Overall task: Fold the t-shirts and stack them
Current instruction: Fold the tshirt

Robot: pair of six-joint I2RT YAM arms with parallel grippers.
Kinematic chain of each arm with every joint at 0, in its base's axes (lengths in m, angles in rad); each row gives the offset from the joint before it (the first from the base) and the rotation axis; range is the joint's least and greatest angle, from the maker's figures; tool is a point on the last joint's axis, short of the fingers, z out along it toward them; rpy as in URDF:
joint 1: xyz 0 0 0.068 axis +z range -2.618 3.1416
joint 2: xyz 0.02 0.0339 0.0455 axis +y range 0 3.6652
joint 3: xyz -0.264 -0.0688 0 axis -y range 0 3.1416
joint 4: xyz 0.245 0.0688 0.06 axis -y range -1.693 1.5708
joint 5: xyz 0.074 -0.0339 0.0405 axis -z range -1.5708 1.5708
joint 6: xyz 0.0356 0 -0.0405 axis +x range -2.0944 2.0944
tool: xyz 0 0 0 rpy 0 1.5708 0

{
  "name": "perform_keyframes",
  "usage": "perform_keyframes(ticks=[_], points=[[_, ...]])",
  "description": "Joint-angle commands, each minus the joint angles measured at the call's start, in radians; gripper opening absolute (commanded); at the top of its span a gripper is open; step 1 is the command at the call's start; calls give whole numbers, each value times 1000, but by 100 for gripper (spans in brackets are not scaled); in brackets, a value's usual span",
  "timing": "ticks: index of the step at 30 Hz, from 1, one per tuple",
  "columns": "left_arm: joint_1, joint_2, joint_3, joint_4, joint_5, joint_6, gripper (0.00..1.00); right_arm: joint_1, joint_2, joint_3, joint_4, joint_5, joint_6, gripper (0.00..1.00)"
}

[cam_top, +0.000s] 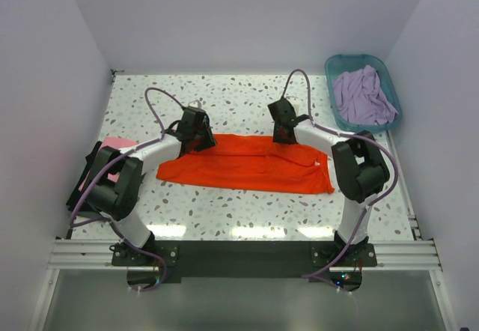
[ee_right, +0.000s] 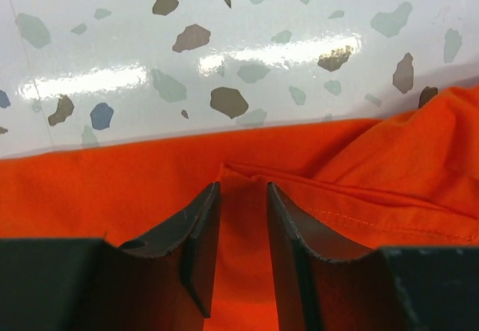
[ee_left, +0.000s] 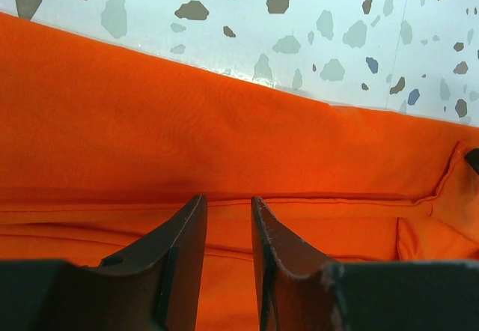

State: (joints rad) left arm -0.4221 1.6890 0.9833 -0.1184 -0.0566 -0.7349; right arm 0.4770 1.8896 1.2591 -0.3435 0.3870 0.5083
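Note:
The orange t-shirt lies in a long flat band across the middle of the table, its small white label near the right end. My left gripper sits at the band's far edge near the left end. In the left wrist view it is open over flat orange cloth. My right gripper sits at the far edge right of centre. In the right wrist view it is open, with a folded edge of orange cloth between the jaws. The lavender shirt is in the basket. Pink and black cloth lie at the left.
A teal plastic basket stands at the far right corner. White walls close the table on the left, back and right. The speckled tabletop shows beyond the shirt. A metal rail runs along the near edge.

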Motion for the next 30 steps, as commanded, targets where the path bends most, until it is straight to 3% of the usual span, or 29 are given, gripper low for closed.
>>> perform_keyframes(ticks=[1,10,18,30], points=[[-3,-40,6,28,-20,37,35,2,19,60,37,65,15,35],[-3,-31,5,29,-15,35,35,2,45,59,40,73,26,31],[-3,-32,0,33,-17,34,35,3,-3,8,58,73,47,1],[-3,-31,-18,51,-8,26,34,63,-207,-171,77,130,95,0]])
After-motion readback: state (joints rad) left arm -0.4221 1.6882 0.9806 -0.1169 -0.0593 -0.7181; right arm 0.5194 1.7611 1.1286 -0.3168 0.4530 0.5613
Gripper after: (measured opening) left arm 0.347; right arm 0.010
